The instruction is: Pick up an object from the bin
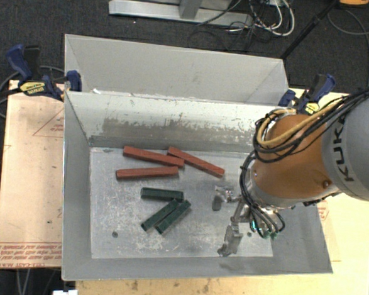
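Hovering over the bin (76, 167) floor right of 3 dark green bars (165, 210), the gripper (225, 221) stands open, empty; nothing is picked yet.

The grey metal bin (102, 239) has a flat, scuffed floor; toward its back lie three reddish-brown bars: the long red bar (153, 156), the slanted red bar (199, 164) meeting its right end, and the front red bar (147, 174) just before them; nearer the middle lies the level green bar (161, 194), with two diagonal green bars (166, 216) side by side, touching, just below it
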Controlling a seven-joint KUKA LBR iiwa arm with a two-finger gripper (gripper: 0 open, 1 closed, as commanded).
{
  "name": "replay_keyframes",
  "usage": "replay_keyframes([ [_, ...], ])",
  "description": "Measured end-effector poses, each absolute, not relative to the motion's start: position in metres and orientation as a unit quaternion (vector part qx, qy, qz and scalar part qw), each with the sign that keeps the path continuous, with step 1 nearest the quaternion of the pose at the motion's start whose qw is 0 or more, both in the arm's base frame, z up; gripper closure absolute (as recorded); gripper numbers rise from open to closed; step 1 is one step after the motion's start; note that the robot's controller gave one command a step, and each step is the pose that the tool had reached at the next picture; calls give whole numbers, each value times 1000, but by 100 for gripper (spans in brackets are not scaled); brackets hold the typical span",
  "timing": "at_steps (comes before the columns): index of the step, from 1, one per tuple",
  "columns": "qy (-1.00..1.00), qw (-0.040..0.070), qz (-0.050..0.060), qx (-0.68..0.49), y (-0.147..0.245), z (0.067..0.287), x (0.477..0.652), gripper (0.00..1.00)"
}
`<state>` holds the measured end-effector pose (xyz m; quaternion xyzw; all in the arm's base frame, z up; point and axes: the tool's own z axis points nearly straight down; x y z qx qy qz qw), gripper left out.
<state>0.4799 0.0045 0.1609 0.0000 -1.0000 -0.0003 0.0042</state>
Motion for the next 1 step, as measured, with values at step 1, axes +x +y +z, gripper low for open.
replay_keyframes([
  [1, -1000, 0, 0, 0, 4, 165, 482, 100],
])
